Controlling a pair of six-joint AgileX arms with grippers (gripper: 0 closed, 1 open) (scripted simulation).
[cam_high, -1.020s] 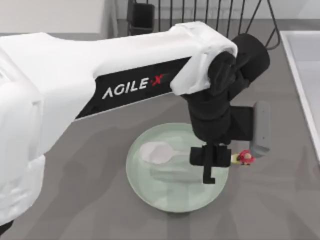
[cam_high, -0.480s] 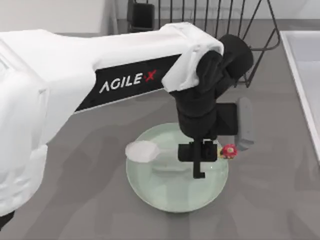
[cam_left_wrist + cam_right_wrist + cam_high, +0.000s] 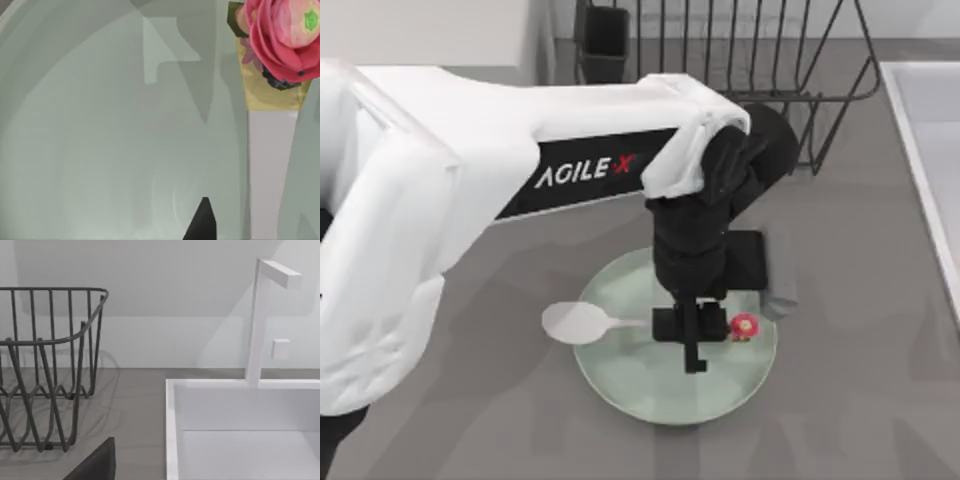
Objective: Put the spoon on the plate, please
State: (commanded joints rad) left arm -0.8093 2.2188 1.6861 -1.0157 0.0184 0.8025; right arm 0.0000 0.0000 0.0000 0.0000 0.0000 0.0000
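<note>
Left gripper (image 3: 691, 330) above the plate (image 3: 620, 385), jaws clamped on the spoon (image 3: 582, 322) handle. Spoon bowl overhangs the plate's left rim; the knob sits inside its right rim. Handle middle hidden by gripper.

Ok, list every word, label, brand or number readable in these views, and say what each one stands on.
"AGILE X", white letters with a red X, on the black panel along the left arm in the top view.
No other text: the spoon, the plate, the wire rack and the white sink carry no markings that can be read.
</note>
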